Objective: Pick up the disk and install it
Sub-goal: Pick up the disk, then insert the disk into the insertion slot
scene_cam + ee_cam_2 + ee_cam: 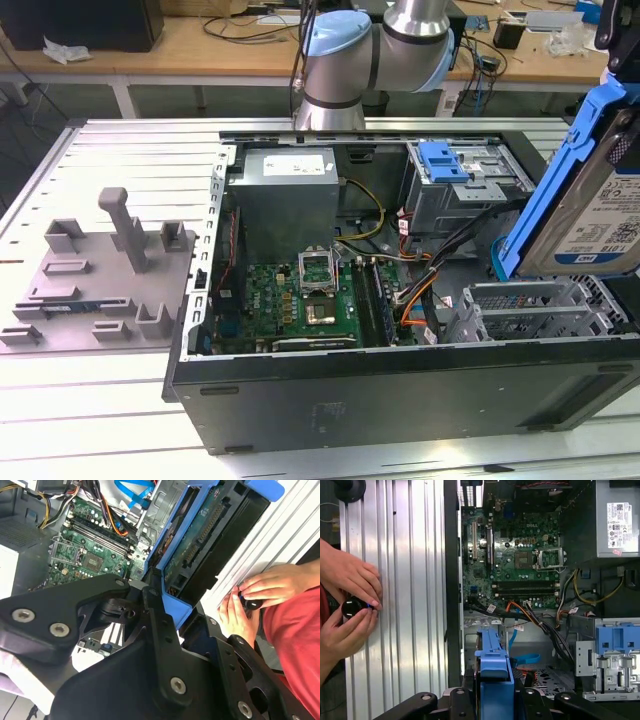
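**Second wrist view: disk clamped in the gripper, hanging over the open case**

In the second wrist view I see the gripper point(167, 607) with its black fingers point(152, 615) closed on the blue carrier frame of the disk point(210, 540). The jaws are drawn in to the frame's width and nothing else is between them. The first wrist view shows the same hold from behind, with the blue frame edge pinched between the two finger linkages.

In the exterior view the disk point(590, 190) is off the table, tilted with its label side out, at the exterior view's right. It hangs above the near right part of the computer case point(400, 385), with a silver cage point(530, 300) just below it.

My judgement is that the step in hand is carrying the disk toward its bay. To do it well I would level the disk first and hold the grip firm on the plastic frame, which may flex. I would also stay clear of the cable bundle point(425, 275) running between the motherboard point(305, 290) and the cage. The far cage with the lone blue latch point(450, 165) is not the disk.

A person's hands point(350, 590) rest on the table beside the case, holding a small black object, so I move slowly.
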`<action>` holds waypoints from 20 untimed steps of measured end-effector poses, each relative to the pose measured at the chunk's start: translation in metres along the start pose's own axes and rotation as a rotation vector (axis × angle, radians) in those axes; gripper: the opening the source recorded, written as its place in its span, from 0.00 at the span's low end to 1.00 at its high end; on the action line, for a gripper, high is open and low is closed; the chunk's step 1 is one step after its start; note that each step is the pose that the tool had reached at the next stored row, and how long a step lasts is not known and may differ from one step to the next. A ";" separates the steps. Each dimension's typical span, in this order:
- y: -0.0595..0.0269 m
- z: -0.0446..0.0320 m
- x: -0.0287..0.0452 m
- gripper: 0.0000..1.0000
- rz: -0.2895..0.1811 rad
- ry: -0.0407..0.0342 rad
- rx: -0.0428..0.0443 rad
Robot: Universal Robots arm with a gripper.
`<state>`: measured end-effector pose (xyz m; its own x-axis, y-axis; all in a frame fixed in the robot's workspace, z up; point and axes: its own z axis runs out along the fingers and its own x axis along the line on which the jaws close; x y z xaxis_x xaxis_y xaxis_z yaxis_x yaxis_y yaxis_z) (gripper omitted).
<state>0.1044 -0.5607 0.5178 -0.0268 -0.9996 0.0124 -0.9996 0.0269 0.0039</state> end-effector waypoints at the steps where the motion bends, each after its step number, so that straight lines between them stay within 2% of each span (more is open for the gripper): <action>1: 0.0001 0.0000 0.0000 0.37 0.000 -0.0001 0.0000; 12: 0.0001 0.0017 -0.0020 0.37 0.000 -0.0004 0.0000; 17: -0.0005 0.0030 -0.0038 0.37 -0.001 -0.0062 -0.0002; 20: -0.0010 0.0035 -0.0038 0.37 -0.002 -0.0154 -0.0004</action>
<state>0.1055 -0.5569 0.5142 -0.0247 -0.9997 -0.0030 -0.9997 0.0247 0.0043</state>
